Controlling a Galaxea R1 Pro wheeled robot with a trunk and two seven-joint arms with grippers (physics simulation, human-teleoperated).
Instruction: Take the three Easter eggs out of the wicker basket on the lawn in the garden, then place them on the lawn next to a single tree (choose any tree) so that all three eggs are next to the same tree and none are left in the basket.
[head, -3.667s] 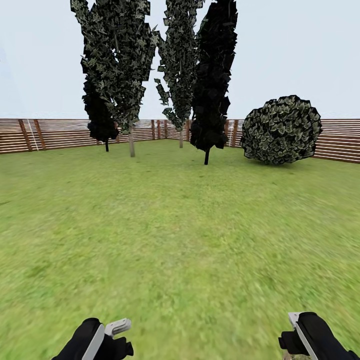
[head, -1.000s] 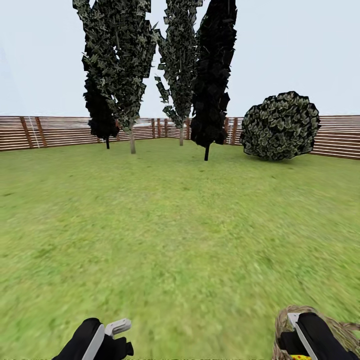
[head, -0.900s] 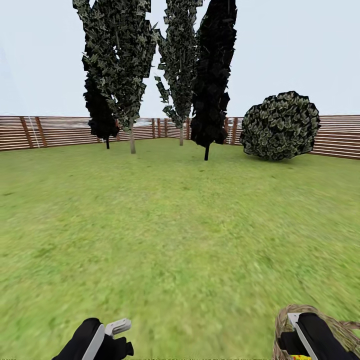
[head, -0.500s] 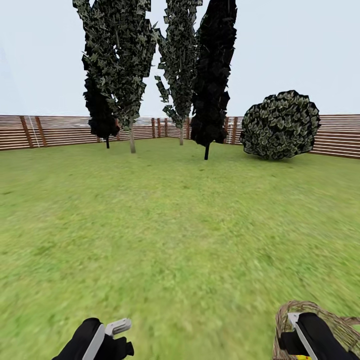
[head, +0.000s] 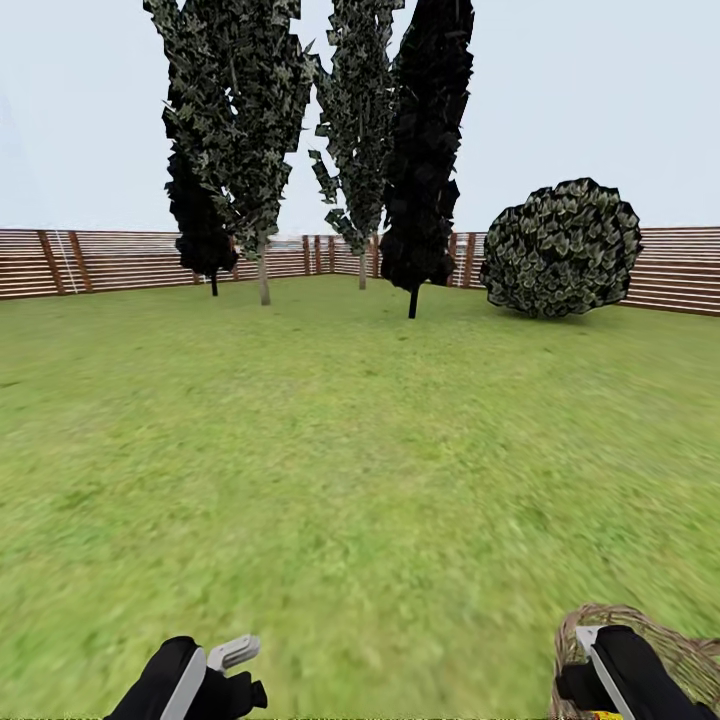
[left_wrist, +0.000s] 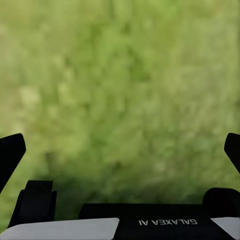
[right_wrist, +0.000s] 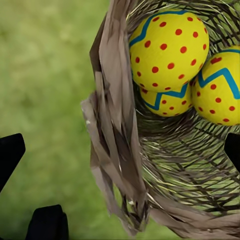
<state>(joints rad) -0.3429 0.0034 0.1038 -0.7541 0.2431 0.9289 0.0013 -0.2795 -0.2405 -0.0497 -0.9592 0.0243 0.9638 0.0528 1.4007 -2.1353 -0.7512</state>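
1. Wicker basket (head: 640, 650) sits on the lawn (head: 360, 450) under the right pincer (right_wrist: 120, 150), newly in view; all three Easter eggs (right_wrist: 167, 42) inside.
2. Both pincers wide, empty; left pincer (left_wrist: 120, 145) over grass.
3. Grasp probably next.

Black arms with silver-white plates, black fingers (left_wrist: 11, 152), white "GALAXEA AI" lettering on the left wrist.

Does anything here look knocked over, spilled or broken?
Nothing stands out. The basket looks whole, and all three eggs sit inside it, none spilled on the lawn. The trees and fence stand straight.
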